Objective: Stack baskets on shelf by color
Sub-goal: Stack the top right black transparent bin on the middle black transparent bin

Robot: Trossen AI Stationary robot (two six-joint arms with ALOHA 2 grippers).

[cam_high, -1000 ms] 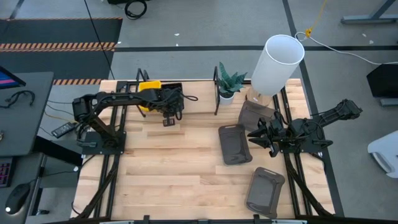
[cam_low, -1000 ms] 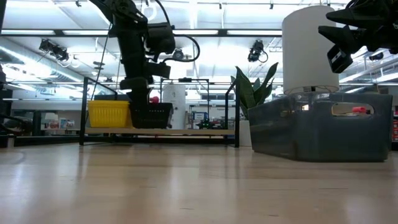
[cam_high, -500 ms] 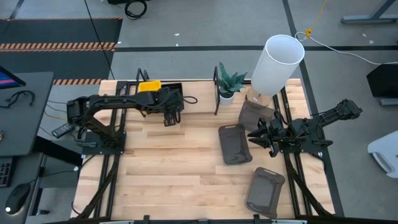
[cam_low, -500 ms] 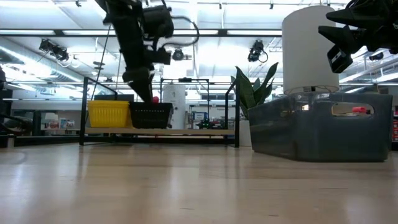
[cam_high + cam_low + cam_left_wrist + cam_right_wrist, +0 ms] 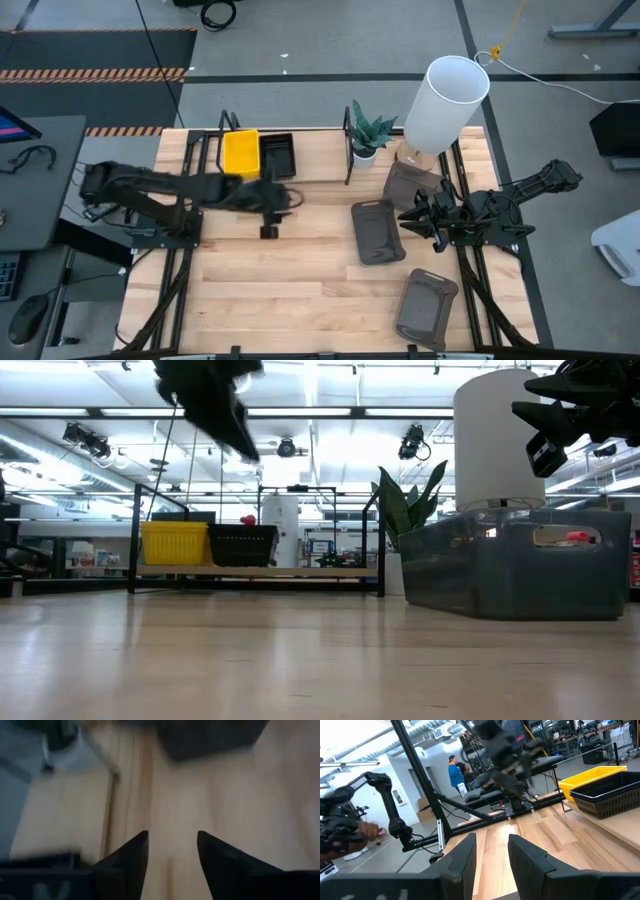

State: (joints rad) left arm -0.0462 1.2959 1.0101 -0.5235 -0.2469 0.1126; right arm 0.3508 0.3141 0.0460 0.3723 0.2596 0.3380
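On the shelf (image 5: 300,165) at the table's back left sit a yellow basket stack (image 5: 241,153) and, touching its right side, a black basket stack (image 5: 277,153); how many each holds, and whether anything lies inside, cannot be told. Three dark grey baskets lie on the table's right half: one (image 5: 412,185) beside the white lamp shade (image 5: 447,103), one (image 5: 377,231) near the centre, one (image 5: 427,307) at the front right. All appear empty. The left gripper (image 5: 268,221) hangs over bare wood in front of the shelf, fingers (image 5: 131,857) parted, holding nothing. The right gripper (image 5: 412,222) waits above the centre grey basket, fingers (image 5: 464,857) apart and empty. A small potted plant (image 5: 367,135) stands by the shelf's right end.
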